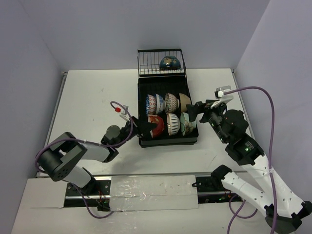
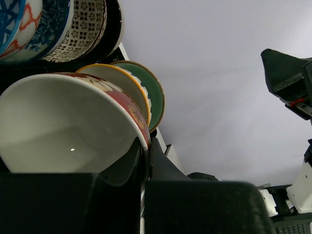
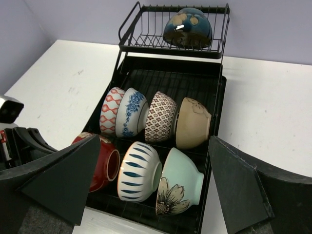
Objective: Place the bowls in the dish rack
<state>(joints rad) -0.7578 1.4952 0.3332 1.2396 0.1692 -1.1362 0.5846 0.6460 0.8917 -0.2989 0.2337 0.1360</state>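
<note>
Open surface (image 1: 92,97) flanked the dish rack (image 1: 168,143). Left jaws clamped the red bowl (image 1: 157,125) by its rim, front-left in the rack; right jaws gaped beside its right edge.

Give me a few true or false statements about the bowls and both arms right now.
1. A dark blue bowl sits in the wire basket. True.
2. The left fingers are open and empty. False: they are shut on the red bowl at its rim.
3. The right fingers grip the green bowl. False: they are open, holding nothing.
4. The back row of the rack holds four bowls. True.
</note>
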